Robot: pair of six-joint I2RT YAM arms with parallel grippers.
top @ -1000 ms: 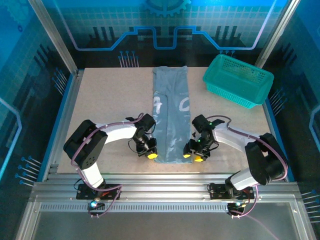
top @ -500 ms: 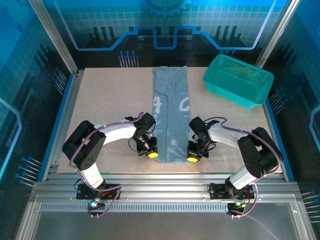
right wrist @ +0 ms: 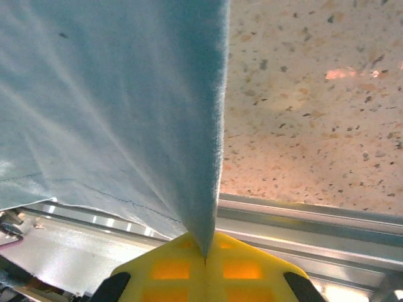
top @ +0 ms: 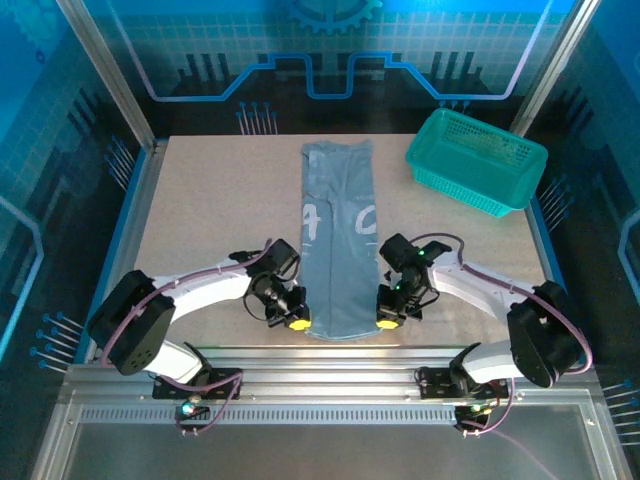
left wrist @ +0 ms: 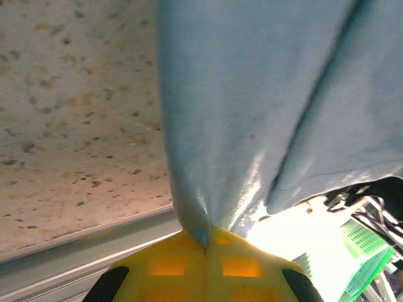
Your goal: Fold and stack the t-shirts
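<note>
Grey-blue fabric is stretching down the middle of a speckled beige table (top: 220,210). It is one shirt (top: 338,230), folded lengthwise into a narrow strip. Its long axis is running from the far edge straight toward the near edge, and white lettering is showing about halfway along.

Both arms are reaching in from the near edge, one on each side of the strip. The left gripper (top: 290,320) is clenched on the near left corner of the shirt. The right gripper (top: 386,320) is clenched on the near right corner. In the left wrist view, the yellow left gripper (left wrist: 204,242) is pinching a point of cloth, and the shirt (left wrist: 252,113) is fanning away from it, lifted off the table. In the right wrist view, the right gripper (right wrist: 206,251) is pinching a taut edge of the shirt (right wrist: 113,94) in the same way.

The rest of the shirt is lying directly ahead of both pairs of fingers, toward the far edge. Each arm is sitting equally close to its own corner. The coming move is probably carrying the near end forward onto the middle of the shirt, along that long axis.

A teal mesh basket (top: 465,192) is sitting at the far right corner, well apart from the shirt. It is holding nothing that can be seen.
</note>
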